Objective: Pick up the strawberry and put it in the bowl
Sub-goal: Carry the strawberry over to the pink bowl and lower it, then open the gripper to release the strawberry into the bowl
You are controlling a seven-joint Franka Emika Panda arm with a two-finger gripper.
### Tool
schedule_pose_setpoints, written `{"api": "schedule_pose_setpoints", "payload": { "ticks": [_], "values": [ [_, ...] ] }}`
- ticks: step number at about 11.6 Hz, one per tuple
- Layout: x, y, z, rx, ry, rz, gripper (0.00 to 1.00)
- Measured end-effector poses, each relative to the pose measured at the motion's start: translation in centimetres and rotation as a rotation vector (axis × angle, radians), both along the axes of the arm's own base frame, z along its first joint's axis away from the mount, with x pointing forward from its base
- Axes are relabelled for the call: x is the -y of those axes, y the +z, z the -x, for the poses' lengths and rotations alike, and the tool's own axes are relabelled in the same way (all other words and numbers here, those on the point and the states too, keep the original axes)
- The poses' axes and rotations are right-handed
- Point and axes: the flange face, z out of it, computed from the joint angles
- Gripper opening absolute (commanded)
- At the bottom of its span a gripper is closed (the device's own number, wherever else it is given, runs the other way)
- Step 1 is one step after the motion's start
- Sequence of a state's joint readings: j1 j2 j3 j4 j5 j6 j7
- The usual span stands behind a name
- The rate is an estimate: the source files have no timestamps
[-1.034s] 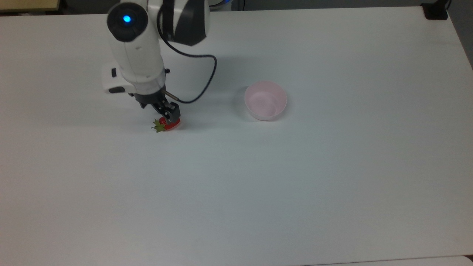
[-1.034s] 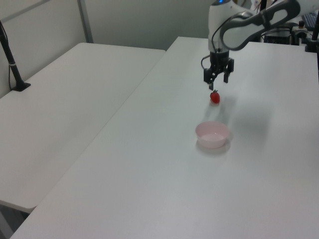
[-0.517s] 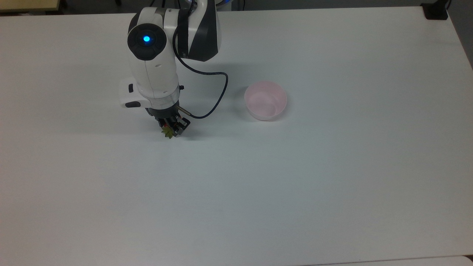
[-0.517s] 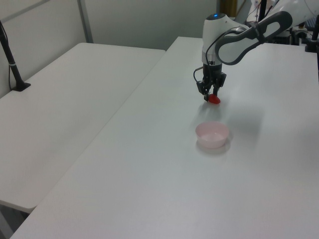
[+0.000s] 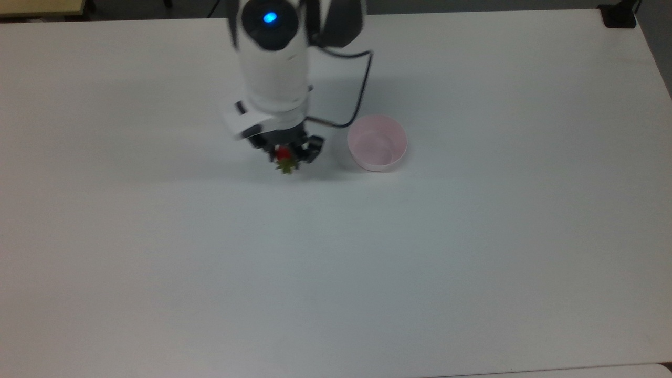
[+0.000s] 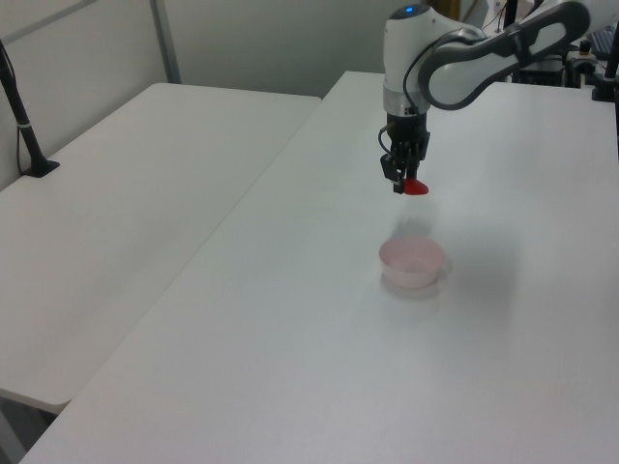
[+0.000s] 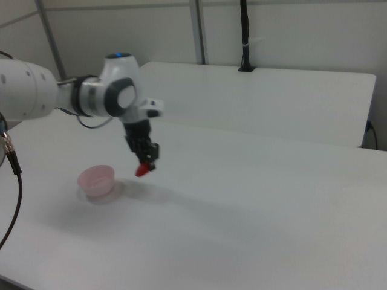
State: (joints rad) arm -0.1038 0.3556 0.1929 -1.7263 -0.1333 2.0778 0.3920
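I see the small glossy red toy strawberry with its spiky green cap (image 5: 284, 159) clamped between the black fingers of my two-finger gripper (image 5: 286, 156), lifted clear of the white table (image 5: 367, 262). In the left view the strawberry (image 6: 414, 188) hangs from the gripper (image 6: 404, 184) with its red body jutting out below the fingertips, and a faint shadow lies on the table beneath. In the right view the strawberry (image 7: 141, 170) points down and toward the right view's left, held at the end of the gripper (image 7: 146, 164).

The small round pale pink plastic bowl (image 5: 377, 143) sits on the table just to the top view's right of the gripper, near but not touching. In the left view the bowl (image 6: 413, 263) lies nearer the camera than the held fruit; in the right view the bowl (image 7: 97, 180) is to the right view's left of it, lower down. I see nothing inside the bowl.

The white arm (image 5: 273, 68) reaches in from the top view's upper edge, a blue light on its top and a black cable (image 5: 359, 92) looping beside it.
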Motion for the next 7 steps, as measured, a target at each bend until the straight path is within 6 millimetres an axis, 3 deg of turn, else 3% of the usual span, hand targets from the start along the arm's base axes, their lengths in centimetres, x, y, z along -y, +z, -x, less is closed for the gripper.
{"api": "schedule_pose_setpoints", "payload": {
  "ticks": [3, 6, 7],
  "values": [
    [-8.4, 2.0, 1.8, -0.001, 0.108, -0.031, 0.30],
    [-14.4, 0.9, 3.9, -0.020, 0.140, -0.015, 0.32],
    [-15.8, 0.3, 4.6, -0.030, 0.150, -0.011, 0.41]
  ]
}}
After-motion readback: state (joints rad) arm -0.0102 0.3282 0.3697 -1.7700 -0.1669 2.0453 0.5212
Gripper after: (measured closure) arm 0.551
